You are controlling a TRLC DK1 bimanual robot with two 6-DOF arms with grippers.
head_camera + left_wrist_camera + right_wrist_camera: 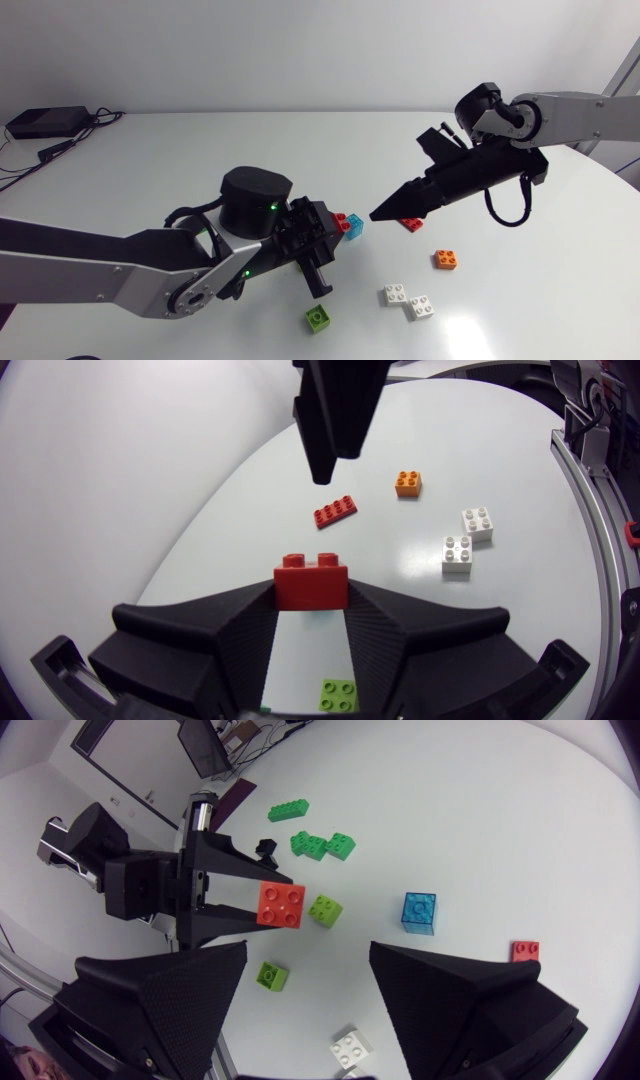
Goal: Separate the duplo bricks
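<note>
Red brick [311, 580] is pinched between the fingers of the left tool [311, 603], which close narrowly on its two sides and hold it off the desk [200, 150]. The right tool [384, 212] hangs just right of it, not touching, its fingers spread wide with nothing between them.

A blue brick [419, 912] lies on the desk under the gap between the two tools. A red plate [335, 511] lies below the right tool, and an orange brick [446, 259] and two white bricks [408, 300] sit near right. A lime brick [318, 317] sits near, under the left tool. The desk's far middle lies open; a black box and cables sit far left.

Three dark green bricks [315, 842] show only from the right wrist, above and right of the left tool's fingers. From above, the right tool hides part of the red plate.
</note>
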